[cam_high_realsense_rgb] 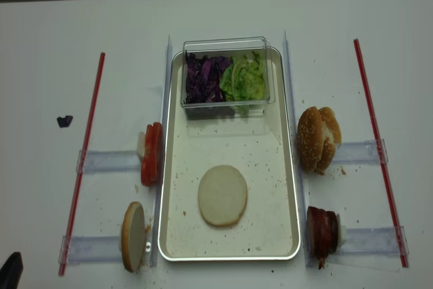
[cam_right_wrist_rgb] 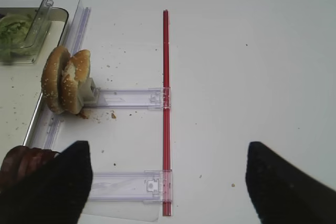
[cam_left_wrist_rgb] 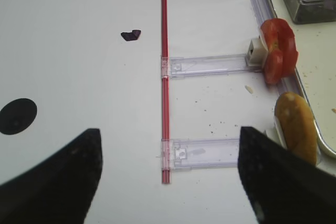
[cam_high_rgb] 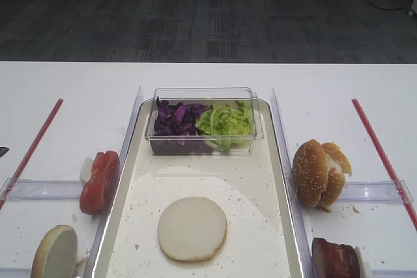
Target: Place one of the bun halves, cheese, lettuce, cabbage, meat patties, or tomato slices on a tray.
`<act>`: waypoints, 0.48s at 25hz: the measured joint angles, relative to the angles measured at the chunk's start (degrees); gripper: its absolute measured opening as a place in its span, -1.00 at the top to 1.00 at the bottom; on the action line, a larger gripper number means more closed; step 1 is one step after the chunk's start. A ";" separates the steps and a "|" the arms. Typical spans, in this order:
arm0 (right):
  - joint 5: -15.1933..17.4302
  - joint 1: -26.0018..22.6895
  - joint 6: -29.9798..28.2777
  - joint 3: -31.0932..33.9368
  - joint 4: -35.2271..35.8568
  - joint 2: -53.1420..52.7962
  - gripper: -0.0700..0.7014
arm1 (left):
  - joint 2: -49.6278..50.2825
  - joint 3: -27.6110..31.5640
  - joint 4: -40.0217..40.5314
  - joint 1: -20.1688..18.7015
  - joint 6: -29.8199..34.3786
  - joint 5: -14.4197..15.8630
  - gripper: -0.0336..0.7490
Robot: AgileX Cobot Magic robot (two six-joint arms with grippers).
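A plain bun half [cam_high_rgb: 193,228] [cam_high_realsense_rgb: 222,195] lies cut face up on the tray [cam_high_rgb: 257,180] [cam_high_realsense_rgb: 267,167]. At the tray's far end a clear box holds cabbage [cam_high_rgb: 177,118] and lettuce [cam_high_rgb: 226,122]. Tomato slices [cam_high_rgb: 99,180] [cam_left_wrist_rgb: 278,48] and another bun half [cam_high_rgb: 55,252] [cam_left_wrist_rgb: 295,132] stand on edge left of the tray. Sesame bun halves [cam_high_rgb: 319,172] [cam_right_wrist_rgb: 65,80] and meat patties [cam_high_rgb: 335,258] [cam_right_wrist_rgb: 21,163] stand to its right. My left gripper [cam_left_wrist_rgb: 168,132] hangs open and empty over the left table. My right gripper [cam_right_wrist_rgb: 168,145] is open and empty over the right table. Cheese is out of view.
Red strips [cam_left_wrist_rgb: 165,77] [cam_right_wrist_rgb: 166,108] with clear plastic holders [cam_left_wrist_rgb: 205,65] [cam_right_wrist_rgb: 128,98] flank the tray on both sides. A purple scrap [cam_left_wrist_rgb: 131,35] and a black dot [cam_left_wrist_rgb: 18,115] lie on the left table. Crumbs speckle the tray floor.
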 joint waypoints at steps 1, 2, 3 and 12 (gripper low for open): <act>0.00 0.00 0.00 0.00 0.00 0.00 -0.77 | 0.00 0.00 0.00 0.00 0.00 0.00 -0.35; 0.00 0.00 0.00 0.00 0.00 0.00 -0.77 | 0.00 0.00 0.00 0.00 0.00 0.00 -0.35; 0.00 0.00 0.00 0.00 0.00 0.00 -0.77 | 0.00 0.00 0.00 0.00 0.00 0.00 -0.35; 0.00 0.00 0.00 0.00 0.00 0.00 -0.77 | 0.00 0.00 0.00 0.00 0.00 0.00 -0.35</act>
